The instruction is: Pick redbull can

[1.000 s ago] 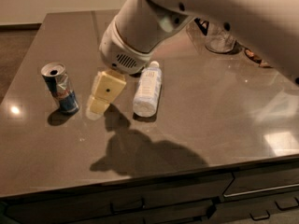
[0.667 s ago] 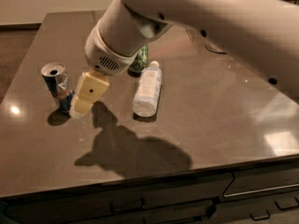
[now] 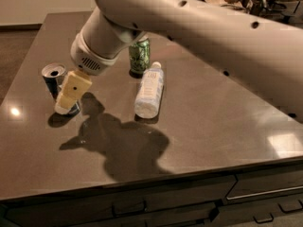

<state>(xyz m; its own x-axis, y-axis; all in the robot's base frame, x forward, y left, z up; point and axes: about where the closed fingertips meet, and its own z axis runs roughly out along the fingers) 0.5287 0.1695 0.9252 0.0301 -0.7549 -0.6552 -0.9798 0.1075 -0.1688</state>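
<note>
Camera view showed the cream-coloured parallel-jaw gripper (image 3: 68,96) low over the left part of the dark polished desk (image 3: 213,126), close to its left edge. It angled down and toward that edge from the white ribbed wrist (image 3: 92,60). Whether the gripper was apart or together could not be told.

The slim blue-and-silver redbull can (image 3: 50,79) stood upright just beside the gripper, on the side nearer the left edge, with its long axis vertical and its silver top showing. The gripper tip overlapped the can's lower right side; contact could not be confirmed.

Judgement: the coming move depended on a short shift toward the left edge to bring the upright body between the jaws. A sideways nudge could have tipped the can.

The thick white arm (image 3: 189,27) ran from the wrist up and then across to the right edge of the view. A wider green can (image 3: 139,56) stood upright behind the wrist. A white plastic bottle (image 3: 149,90) lay on its side nearer the desk's middle, apart from the gripper.
</note>
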